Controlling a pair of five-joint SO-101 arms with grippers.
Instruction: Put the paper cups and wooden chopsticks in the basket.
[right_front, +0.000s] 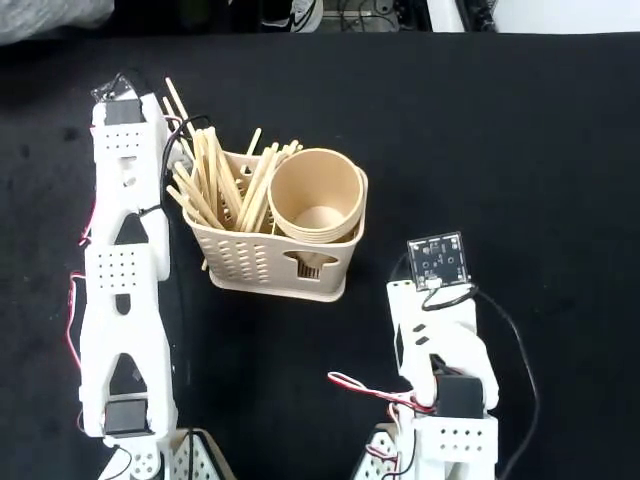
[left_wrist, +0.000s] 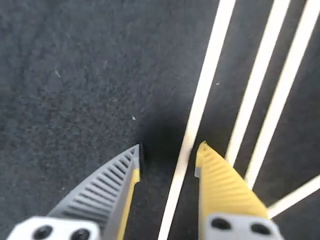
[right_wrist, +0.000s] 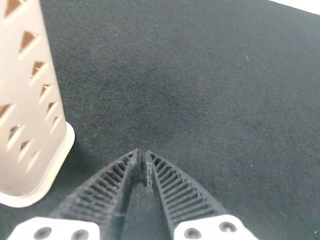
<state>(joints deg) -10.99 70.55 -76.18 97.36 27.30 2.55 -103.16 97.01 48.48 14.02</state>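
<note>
In the basket (right_front: 265, 265): stacked paper cups (right_front: 315, 190), wooden chopsticks (right_front: 212, 175). Left gripper (left_wrist: 170, 146) spread astride one outlying chopstick (left_wrist: 202, 90), apparently to pinch it; right gripper (right_wrist: 141, 156) pressed together, idle beside basket.

Paper cups (right_front: 315, 195) right of chopsticks (right_front: 215, 180), both in basket (right_front: 262, 268)

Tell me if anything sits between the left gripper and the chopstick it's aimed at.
Nothing visible does. The left gripper is open, and one chopstick runs between its fingertips over the black mat. More chopsticks lie beyond its yellow finger, outside the gap.
</note>
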